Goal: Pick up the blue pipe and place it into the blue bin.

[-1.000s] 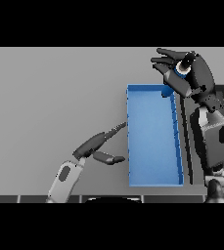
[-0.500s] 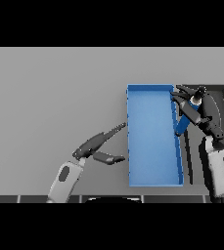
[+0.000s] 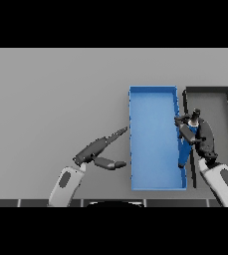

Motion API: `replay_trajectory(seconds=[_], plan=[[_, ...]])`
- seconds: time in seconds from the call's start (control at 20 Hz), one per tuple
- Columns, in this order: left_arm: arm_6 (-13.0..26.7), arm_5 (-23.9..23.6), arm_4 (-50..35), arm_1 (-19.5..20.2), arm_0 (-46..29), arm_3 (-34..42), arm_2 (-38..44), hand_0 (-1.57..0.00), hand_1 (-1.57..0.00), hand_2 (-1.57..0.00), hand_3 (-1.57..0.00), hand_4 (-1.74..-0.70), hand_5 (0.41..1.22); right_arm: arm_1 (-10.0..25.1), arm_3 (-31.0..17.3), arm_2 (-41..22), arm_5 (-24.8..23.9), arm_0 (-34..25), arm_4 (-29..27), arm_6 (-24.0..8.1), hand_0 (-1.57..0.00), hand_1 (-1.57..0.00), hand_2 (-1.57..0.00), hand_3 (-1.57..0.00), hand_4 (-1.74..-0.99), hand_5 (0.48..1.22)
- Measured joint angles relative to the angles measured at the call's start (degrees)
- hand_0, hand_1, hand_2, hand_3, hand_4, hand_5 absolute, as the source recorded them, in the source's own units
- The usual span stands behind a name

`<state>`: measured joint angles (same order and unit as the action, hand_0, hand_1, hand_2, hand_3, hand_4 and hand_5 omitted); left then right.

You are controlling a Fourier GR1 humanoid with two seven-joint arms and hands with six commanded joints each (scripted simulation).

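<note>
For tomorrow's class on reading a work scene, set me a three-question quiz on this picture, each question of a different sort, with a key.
1. True or false: the left hand is holding the blue pipe.
2. Which tray lies to the right of the blue bin? A) a red one B) a dark one C) a white one
3. Fill in: the right hand is at the blue bin's ____ wall.

Key
1. False: the left hand rests open on the grey table, left of the bin; the right hand is curled on the pipe.
2. B: the dark tray.
3. Right: the pipe hangs at that wall, over the bin's inner edge.
</note>
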<state>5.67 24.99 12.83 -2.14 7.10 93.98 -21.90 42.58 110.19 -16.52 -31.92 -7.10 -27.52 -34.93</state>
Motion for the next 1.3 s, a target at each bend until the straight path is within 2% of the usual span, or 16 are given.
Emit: replay_trajectory(seconds=[0.05, 0.1, 0.15, 0.2, 0.3, 0.35, 0.4, 0.45, 0.55, 0.6, 0.75, 0.9, 1.1, 1.3], plan=[[-0.02, 0.10, -0.11, -0.02, -0.29, 0.06, -0.10, 0.00, 0.00, 0.00, 0.00, -0.88, 0.421, 1.70, -1.17, -2.76, -2.49, -0.24, -1.66, 0.08, -1.57, -1.55, -1.57, -0.85, -1.741, 1.221], [0.59, -0.06, 0.06, -0.04, 0.23, -0.28, 0.10, 0.00, 0.00, 0.00, 0.00, -0.88, 0.421, 4.27, -2.17, -5.30, -5.35, -0.92, -3.95, 0.21, -1.46, -1.34, -1.34, -0.79, -1.678, 1.221], [0.36, -0.05, 0.06, 0.39, 0.42, -0.13, 0.40, 0.00, 0.00, 0.00, 0.00, -0.88, 0.422, 5.47, -3.76, -7.79, -6.51, -2.61, -5.62, 0.81, -1.17, -1.07, -1.07, -0.63, -1.592, 1.221], [0.68, 0.23, -0.16, 0.09, 0.29, 0.33, -0.01, 0.00, 0.00, 0.00, 0.00, -0.88, 0.422, 8.29, -5.33, -10.61, -8.43, -4.45, -8.86, -0.02, -0.94, -0.85, -0.86, -0.50, -1.503, 1.221], [0.79, 0.12, 0.02, 0.10, 0.09, 0.26, -0.08, 0.00, 0.00, 0.00, 0.00, -0.88, 0.427, 10.43, -6.42, -13.44, -8.41, -5.49, -11.68, -0.02, -0.60, -0.55, -0.55, -0.32, -1.337, 1.221], [0.72, 0.07, 0.12, 0.11, -0.10, 0.31, -0.18, 0.00, 0.00, 0.00, 0.00, -0.88, 0.428, 11.15, -6.73, -14.58, -7.53, -5.96, -12.27, 0.12, -0.48, -0.44, -0.44, -0.26, -1.275, 1.186], [0.65, 0.00, 0.00, 0.21, -0.16, 0.54, -0.02, 0.00, 0.00, 0.00, 0.00, -0.88, 0.430, 13.29, -7.34, -17.26, -6.89, -7.36, -14.13, -0.01, -0.38, -0.35, -0.35, -0.21, -1.219, 1.137], [1.73, -0.19, -0.32, -0.28, 0.41, 0.93, 0.12, 0.00, 0.00, 0.00, 0.00, -0.88, 0.429, 15.33, -8.21, -21.07, -5.73, -10.15, -14.62, 1.50, -0.31, -0.28, -0.28, -0.16, -1.175, 1.084], [1.33, -0.17, -0.08, -0.52, -0.57, 0.96, -0.56, 0.00, 0.00, 0.00, 0.00, -0.89, 0.428, 18.73, -8.85, -27.77, -3.76, -14.69, -16.02, -0.03, -0.20, -0.18, -0.18, -0.10, -1.110, 0.979], [1.51, -0.22, -0.07, -0.63, -0.57, 1.08, -0.63, 0.00, 0.00, 0.00, 0.00, -0.89, 0.428, 19.17, -9.36, -29.13, -3.46, -15.38, -16.86, -0.02, -0.16, -0.14, -0.14, -0.08, -1.083, 0.934], [1.72, -0.62, 0.45, -0.62, -0.45, 1.05, -0.65, 0.00, 0.00, 0.00, 0.00, -0.89, 0.427, 21.74, -10.26, -36.70, -3.63, -21.19, -21.19, -0.01, -0.08, -0.07, -0.07, -0.04, -1.063, 0.846], [1.76, -0.55, 0.27, -0.26, 0.01, 0.91, -0.11, 0.00, 0.00, 0.00, 0.00, -0.89, 0.428, 22.16, -10.83, -39.71, -3.77, -22.76, -21.53, 0.01, -0.04, -0.04, -0.04, -0.02, -1.046, 0.759], [1.38, -0.43, 0.48, -0.56, -0.71, 0.74, -0.78, 0.00, 0.00, 0.00, 0.00, -0.89, 0.429, 22.28, -12.18, -41.62, -3.53, -24.29, -21.51, -0.02, -0.02, -0.01, -0.01, -0.01, -1.030, 0.682], [0.83, -0.23, 0.42, 0.14, -0.84, 0.59, -0.38, 0.00, 0.00, 0.00, 0.00, -0.88, 0.431, 21.89, -12.57, -43.83, -3.75, -26.37, -21.90, 0.11, -0.01, -0.01, -0.01, 0.00, -1.022, 0.661]])
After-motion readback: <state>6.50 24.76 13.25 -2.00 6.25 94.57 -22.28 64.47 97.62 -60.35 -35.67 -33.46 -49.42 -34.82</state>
